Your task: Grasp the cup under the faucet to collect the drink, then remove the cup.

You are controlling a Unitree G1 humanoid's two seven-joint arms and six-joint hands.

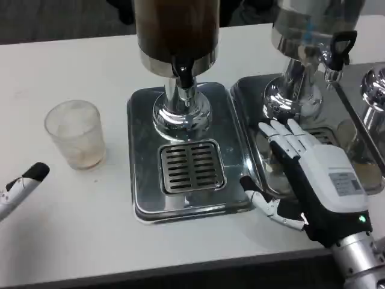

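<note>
Right hand (313, 180) hovers open, fingers spread, above the second drip tray (252, 96). Left hand's fingertip (27, 180) shows, grasp perhaps empty—cannot tell. Cup (75, 133) stands left of the dispenser tray (144, 198).

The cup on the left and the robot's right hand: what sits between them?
In the head view, the dispenser's metal drip tray with its slotted grate lies between the cup and the right hand.

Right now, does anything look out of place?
Yes. The cup stands on the bare table left of the dispenser's tray, not under the faucet. The drip grate is empty.
</note>
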